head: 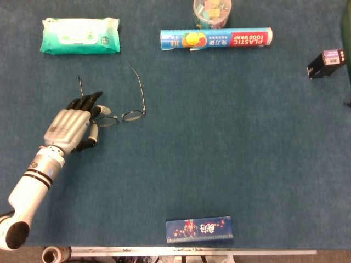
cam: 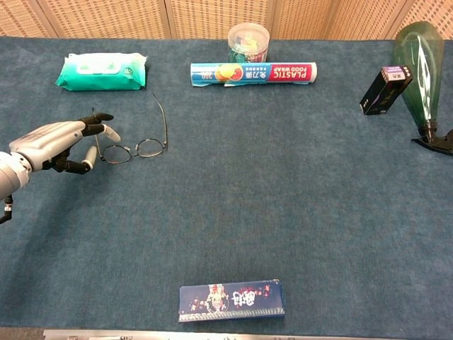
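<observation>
A pair of thin wire-framed glasses (head: 129, 115) lies on the blue cloth with its temples unfolded and pointing away from me; the chest view shows the glasses (cam: 138, 149) as well. My left hand (head: 74, 125) sits low over the cloth just left of them, fingers stretched toward the left temple and thumb beside the left lens. It holds nothing, and I cannot tell whether the thumb touches the frame. From the chest, the left hand (cam: 56, 142) shows from the side at the same spot. My right hand appears in neither view.
A green wipes pack (head: 80, 35) lies at the far left. A food wrap roll (head: 216, 39) and a clear jar (head: 212, 12) lie far centre. A black box (head: 327, 62) and green spray bottle (cam: 417, 57) are at the right. A blue box (head: 199, 229) sits at the near edge.
</observation>
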{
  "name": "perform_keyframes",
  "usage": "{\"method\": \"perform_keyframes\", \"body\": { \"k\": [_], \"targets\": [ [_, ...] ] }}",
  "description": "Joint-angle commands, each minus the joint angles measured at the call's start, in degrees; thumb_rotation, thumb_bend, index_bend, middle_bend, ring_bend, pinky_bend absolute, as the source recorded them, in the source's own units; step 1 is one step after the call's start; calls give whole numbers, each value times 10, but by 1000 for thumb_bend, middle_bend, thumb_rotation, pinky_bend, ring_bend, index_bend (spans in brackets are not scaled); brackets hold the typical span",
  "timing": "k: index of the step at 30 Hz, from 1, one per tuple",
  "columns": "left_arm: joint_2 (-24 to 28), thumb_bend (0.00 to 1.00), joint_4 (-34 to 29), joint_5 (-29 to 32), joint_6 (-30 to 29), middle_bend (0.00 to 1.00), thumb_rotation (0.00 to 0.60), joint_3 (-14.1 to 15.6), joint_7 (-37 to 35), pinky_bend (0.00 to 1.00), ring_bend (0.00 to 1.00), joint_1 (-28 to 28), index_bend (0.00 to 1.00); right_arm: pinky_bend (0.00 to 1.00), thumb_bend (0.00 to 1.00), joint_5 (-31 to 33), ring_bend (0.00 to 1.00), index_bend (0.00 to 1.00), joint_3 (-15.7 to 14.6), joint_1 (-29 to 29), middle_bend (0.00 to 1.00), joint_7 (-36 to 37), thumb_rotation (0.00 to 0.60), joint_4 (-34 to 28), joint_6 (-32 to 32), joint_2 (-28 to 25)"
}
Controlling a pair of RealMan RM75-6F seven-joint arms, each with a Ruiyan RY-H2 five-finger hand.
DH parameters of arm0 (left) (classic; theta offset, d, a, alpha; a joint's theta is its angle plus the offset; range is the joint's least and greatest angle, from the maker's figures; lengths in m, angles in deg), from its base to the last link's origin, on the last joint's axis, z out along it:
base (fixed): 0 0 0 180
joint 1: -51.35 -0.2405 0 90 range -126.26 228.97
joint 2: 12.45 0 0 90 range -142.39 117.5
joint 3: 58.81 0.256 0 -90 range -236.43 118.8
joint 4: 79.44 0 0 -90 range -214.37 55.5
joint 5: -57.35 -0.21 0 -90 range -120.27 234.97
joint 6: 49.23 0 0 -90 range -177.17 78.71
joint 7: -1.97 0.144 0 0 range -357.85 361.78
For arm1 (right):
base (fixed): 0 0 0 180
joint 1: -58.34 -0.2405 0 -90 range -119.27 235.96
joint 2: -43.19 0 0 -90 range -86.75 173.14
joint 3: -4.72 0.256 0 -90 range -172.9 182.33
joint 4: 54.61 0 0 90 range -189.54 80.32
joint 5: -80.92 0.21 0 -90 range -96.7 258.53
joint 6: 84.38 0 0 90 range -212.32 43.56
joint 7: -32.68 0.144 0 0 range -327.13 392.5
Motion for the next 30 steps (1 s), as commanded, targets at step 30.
{"method": "perform_keyframes", "body": {
  "k": [30],
  "targets": [
    [20,745,-89,-49,-60,0,501,54,44,68,0,-40,250,448,41,0,214,146,-4,1,196,5,600,5,3,4]
  ]
}}
